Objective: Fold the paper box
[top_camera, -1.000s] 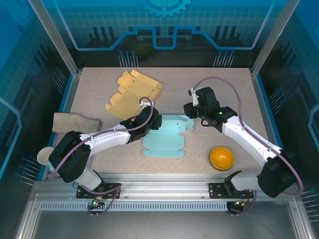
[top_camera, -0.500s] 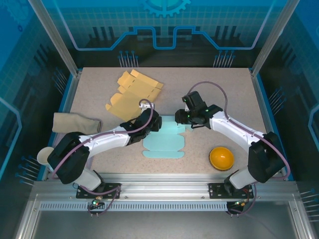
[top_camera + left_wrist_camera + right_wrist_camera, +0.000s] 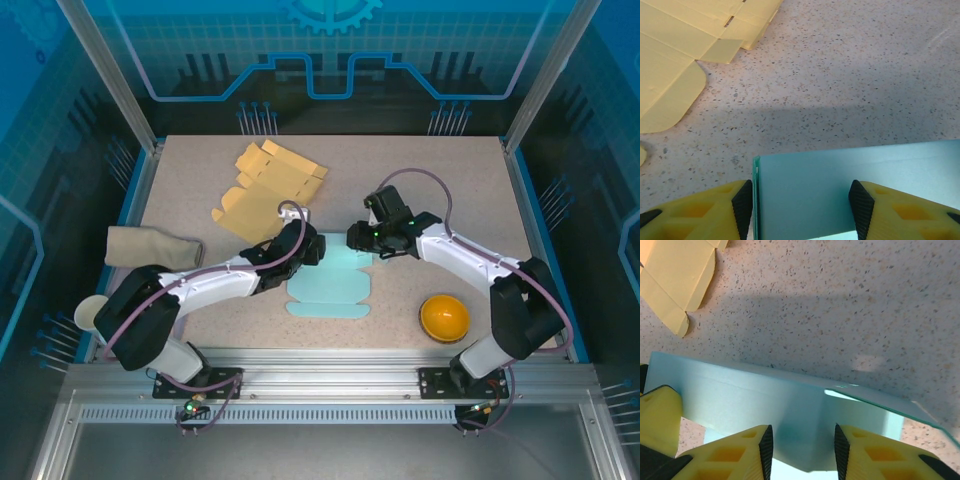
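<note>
The pale teal paper box (image 3: pixel 330 285) lies partly flat in the middle of the table, with its far panel raised. My left gripper (image 3: pixel 313 247) is at that panel's left end. In the left wrist view the teal panel (image 3: pixel 840 175) stands between the open jaws, its folded left edge right beside the left fingertip (image 3: pixel 742 207), and it runs on past the right one. My right gripper (image 3: pixel 358 238) is at the panel's right end. Its jaws (image 3: pixel 801 450) stand open in front of the teal wall (image 3: pixel 740 390), and a side flap (image 3: pixel 900 407) sticks out to the right.
A flattened yellow box (image 3: pixel 265 185) lies at the back left, close behind the left gripper. An orange dome (image 3: pixel 444 317) sits at the front right. A beige cloth (image 3: pixel 150 247) and a white cup (image 3: pixel 88 313) are at the left edge.
My right gripper has come down and to the left, onto the right end of the teal box's raised far panel. The left gripper has hardly moved.
</note>
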Motion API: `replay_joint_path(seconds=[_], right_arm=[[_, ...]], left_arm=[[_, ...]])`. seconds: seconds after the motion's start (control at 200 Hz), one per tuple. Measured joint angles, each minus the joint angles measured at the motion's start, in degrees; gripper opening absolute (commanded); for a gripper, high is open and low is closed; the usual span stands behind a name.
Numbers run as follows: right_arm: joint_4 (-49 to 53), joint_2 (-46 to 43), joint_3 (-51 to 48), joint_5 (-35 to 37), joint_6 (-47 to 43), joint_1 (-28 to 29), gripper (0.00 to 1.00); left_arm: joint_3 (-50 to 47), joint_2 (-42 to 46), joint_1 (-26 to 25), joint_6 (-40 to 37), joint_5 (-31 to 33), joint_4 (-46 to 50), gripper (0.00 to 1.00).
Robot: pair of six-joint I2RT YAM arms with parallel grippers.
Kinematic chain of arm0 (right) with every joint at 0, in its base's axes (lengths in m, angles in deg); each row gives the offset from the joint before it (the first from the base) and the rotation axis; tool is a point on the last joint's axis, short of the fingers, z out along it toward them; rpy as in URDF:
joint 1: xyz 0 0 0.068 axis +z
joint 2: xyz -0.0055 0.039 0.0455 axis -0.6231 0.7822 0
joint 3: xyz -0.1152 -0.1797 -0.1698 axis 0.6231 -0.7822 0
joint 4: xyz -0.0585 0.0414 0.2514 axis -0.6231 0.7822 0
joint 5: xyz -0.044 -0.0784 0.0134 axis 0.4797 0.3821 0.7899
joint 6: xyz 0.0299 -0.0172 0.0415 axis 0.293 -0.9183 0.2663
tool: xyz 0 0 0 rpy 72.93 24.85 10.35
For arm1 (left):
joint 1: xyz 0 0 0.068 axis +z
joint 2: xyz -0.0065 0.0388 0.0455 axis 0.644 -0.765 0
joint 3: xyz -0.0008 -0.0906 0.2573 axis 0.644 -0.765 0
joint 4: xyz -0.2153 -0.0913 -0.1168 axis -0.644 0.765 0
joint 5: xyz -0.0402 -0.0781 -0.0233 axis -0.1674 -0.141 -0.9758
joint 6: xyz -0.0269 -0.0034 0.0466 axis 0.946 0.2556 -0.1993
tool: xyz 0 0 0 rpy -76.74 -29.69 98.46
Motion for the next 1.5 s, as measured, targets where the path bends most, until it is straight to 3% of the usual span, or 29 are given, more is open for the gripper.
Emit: replay_joint_path(seconds=[0.15, 0.345, 0.5, 0.76, 0.905, 1.185, 1.371, 1.496], right_arm=[[-1.81, 0.22, -1.27, -1.55, 2.47, -0.33, 0.35], [-2.93, -0.11, -2.4, -1.66, 4.07, -0.63, 0.24], [-3.85, -0.98, -3.15, -1.68, 4.39, -1.25, 0.24], [-3.93, -1.01, -3.23, -1.66, 4.39, -1.53, 0.24], [-3.85, -1.01, -3.04, -1.49, 4.35, -1.53, 0.24], [-3.58, -1.01, -2.95, -1.44, 4.35, -1.53, 0.25], [-3.23, -0.98, -2.62, -1.49, 4.11, -1.95, 0.27], [-2.34, -0.98, -2.03, -1.51, 3.52, -2.56, 0.31]], left_arm=[[-1.18, 0.22, 0.02, -0.24, -0.92, -1.66, 0.58], [-2.05, 1.11, 0.0, -2.47, -2.29, -1.97, 0.69], [-3.34, 5.22, 0.13, -6.43, -5.38, 0.48, 0.76], [-11.47, 16.59, 2.23, -9.57, -11.54, 0.07, 0.72], [-17.33, 14.75, 1.88, -10.34, -13.51, -2.19, 0.69], [-12.37, 0.85, 1.77, -10.78, -8.13, -6.78, 0.44], [-9.05, -2.95, 1.77, -10.54, -2.21, -9.35, 0.25], [-7.45, -4.52, 1.6, -9.75, 0.79, -8.52, 0.2]])
